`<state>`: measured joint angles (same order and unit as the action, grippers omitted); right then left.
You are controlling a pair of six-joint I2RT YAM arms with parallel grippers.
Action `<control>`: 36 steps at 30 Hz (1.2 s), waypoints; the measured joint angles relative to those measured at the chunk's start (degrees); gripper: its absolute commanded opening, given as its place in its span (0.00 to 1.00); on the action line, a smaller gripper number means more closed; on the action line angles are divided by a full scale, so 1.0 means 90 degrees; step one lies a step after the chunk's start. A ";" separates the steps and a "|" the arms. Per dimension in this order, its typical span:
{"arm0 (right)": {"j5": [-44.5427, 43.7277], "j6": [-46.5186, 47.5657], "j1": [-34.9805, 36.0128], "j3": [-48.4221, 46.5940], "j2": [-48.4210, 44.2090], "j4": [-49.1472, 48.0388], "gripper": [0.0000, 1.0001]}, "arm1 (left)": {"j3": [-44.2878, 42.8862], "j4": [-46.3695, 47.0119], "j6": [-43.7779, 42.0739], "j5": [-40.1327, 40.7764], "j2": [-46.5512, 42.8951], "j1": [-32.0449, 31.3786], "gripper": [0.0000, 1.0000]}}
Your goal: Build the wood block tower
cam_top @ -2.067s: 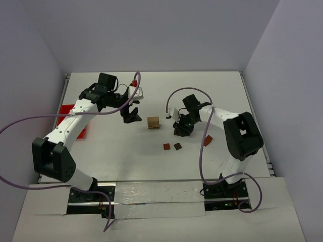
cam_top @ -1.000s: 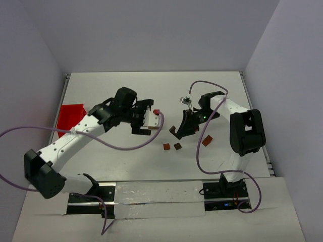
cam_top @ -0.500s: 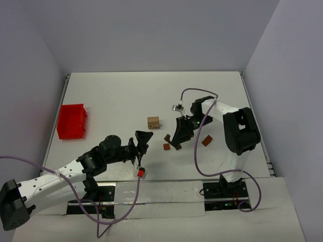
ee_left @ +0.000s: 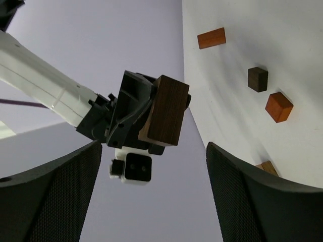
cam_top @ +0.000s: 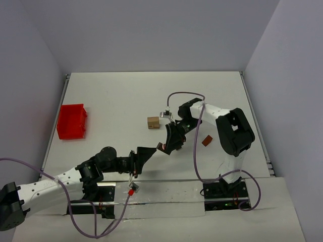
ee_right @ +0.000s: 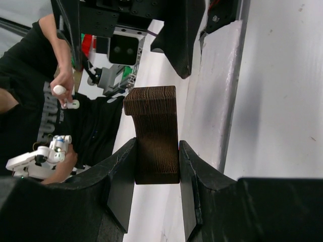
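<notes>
Dark layered-grain block (ee_right: 154, 136) sits clamped in right gripper (ee_right: 155, 154); left gripper (ee_left: 153, 151) gapes wide.

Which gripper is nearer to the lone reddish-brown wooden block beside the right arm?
Right. The right gripper is a little left of the reddish-brown wooden block; the left gripper lies farther left.

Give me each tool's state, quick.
Left tool: open, holding nothing.
Right tool: closed on a dark brown wooden block.
</notes>
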<state>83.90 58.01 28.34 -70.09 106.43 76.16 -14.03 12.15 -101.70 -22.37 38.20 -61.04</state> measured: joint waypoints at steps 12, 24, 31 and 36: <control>0.0002 -0.0231 0.0581 -0.0061 0.0000 0.0000 0.00 | 0.0102 0.0060 -0.0698 -0.0306 -0.0035 -0.0002 0.77; 0.0002 -0.0339 0.0729 -0.0130 0.0000 -0.0002 0.00 | 0.0173 0.0063 -0.1231 -0.0408 0.0158 -0.0005 0.57; -0.0008 -0.0372 0.0772 -0.0222 0.0000 -0.0006 0.00 | 0.0173 0.0195 -0.1323 -0.0434 0.0341 -0.0007 0.55; -0.0030 -0.0375 0.0779 -0.0225 0.0000 -0.0007 0.00 | 0.0173 0.0306 -0.1374 -0.0458 0.0400 -0.0007 0.46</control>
<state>83.63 54.63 35.34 -72.12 106.43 76.09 -12.47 14.91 -114.06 -26.49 41.80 -61.10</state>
